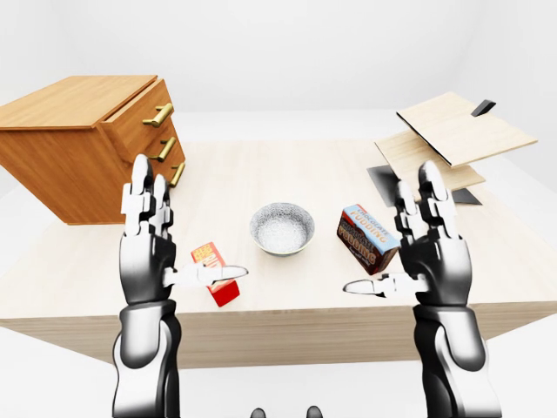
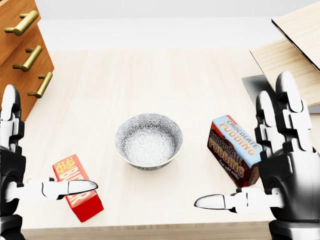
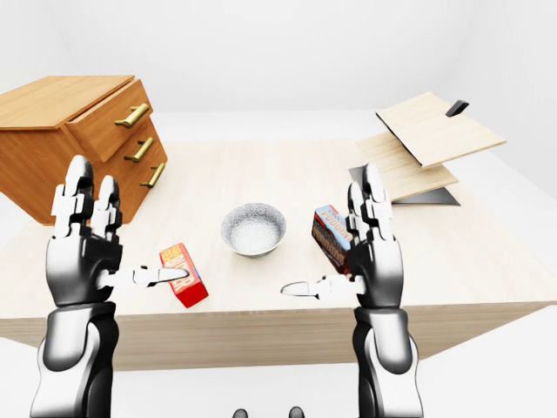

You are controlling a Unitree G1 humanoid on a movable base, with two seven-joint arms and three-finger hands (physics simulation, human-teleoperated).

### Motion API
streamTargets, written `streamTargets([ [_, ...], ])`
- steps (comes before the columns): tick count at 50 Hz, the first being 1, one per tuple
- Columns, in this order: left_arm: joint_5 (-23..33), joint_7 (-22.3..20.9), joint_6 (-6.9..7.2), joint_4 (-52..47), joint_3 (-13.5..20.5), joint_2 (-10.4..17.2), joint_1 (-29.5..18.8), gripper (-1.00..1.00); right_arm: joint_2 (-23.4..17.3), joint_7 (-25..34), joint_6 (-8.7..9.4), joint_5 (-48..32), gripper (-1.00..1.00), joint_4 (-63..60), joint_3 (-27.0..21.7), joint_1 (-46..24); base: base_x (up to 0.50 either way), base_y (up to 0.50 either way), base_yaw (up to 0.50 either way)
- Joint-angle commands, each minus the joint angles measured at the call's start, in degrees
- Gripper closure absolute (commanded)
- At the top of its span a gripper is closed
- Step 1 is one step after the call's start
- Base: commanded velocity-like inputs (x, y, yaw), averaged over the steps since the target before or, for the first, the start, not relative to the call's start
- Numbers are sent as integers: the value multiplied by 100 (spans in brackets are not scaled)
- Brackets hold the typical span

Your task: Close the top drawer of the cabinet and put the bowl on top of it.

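A patterned grey bowl (image 2: 148,141) sits upright in the middle of the pale table (image 2: 150,85). The wooden cabinet (image 1: 65,144) stands at the table's left end in the left-eye view, its top drawer (image 1: 139,113) pulled out a little, brass handles facing right. My left hand (image 1: 174,239) is raised, open and empty, below and to the left of the bowl. On the bowl's other side my right hand (image 1: 405,248) is held up the same way, fingers spread, thumb pointing inward. Neither hand touches anything.
A red snack box (image 2: 79,194) lies near the left thumb. A chocolate pudding box (image 2: 234,150) stands tilted just left of the right hand. Stacked wooden boards on a dark stand (image 1: 448,139) occupy the table's right end. The table's near edge runs under both wrists.
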Motion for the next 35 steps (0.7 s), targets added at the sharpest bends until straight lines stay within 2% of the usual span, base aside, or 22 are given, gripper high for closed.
streamTargets([
  [1,97,-29,0,-372,-9,-61,174,-100,36,80,0,100,-100,-579,-32,248,0,0,0],
  [10,140,-42,0,-513,-59,-83,296,-100,49,143,0,162,-100,-789,-100,340,0,0,0],
  [15,72,-87,0,-678,41,-101,367,-100,66,178,0,190,-100,-822,-108,365,0,0,0],
  [35,90,-92,0,-696,40,-104,331,-100,61,254,0,221,-100,-829,-127,382,2,0,0],
])
